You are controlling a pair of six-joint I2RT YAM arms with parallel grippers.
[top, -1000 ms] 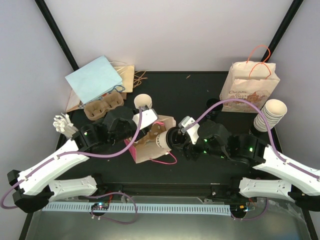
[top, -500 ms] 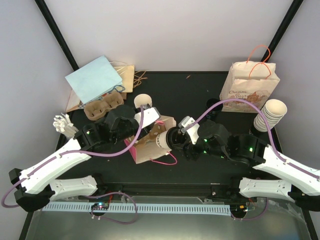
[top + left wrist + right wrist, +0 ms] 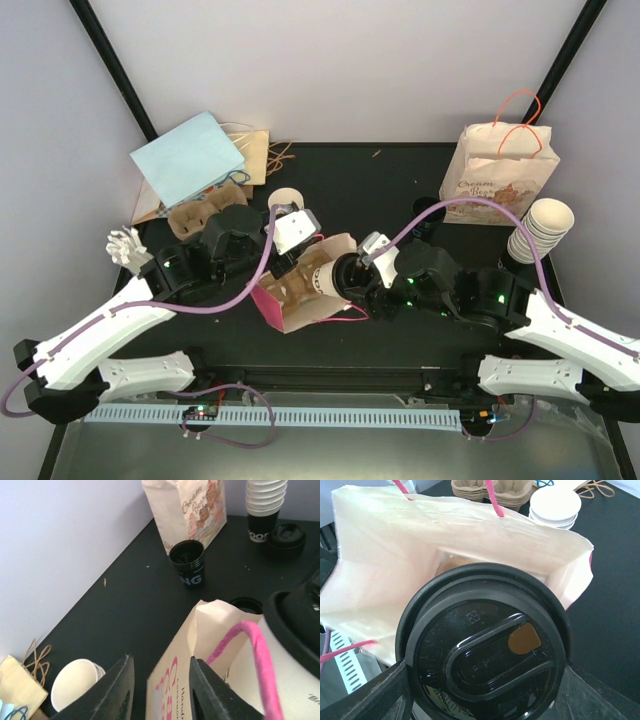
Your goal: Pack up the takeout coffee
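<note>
While clamped sideways across the widely spread right gripper (image 3: 342,278), pointed base-first into the gaping mouth of the pink-handled paper bag (image 3: 390,555) just ahead of the fingertips, seemingly only partway in: lidded coffee cup (image 3: 485,655), black lid facing back toward the wrist. Straddling the bag's raised wall, left gripper (image 3: 159,692) half-narrowed, actual pinch impossible to confirm. Judged roughly midway through packing, with sliding the cup fully inside, letting go and righting the bag left to do.

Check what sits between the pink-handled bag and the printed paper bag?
An open black cup stands between the pink-handled bag and the printed paper bag, close to the latter; left wrist view shows it.
</note>
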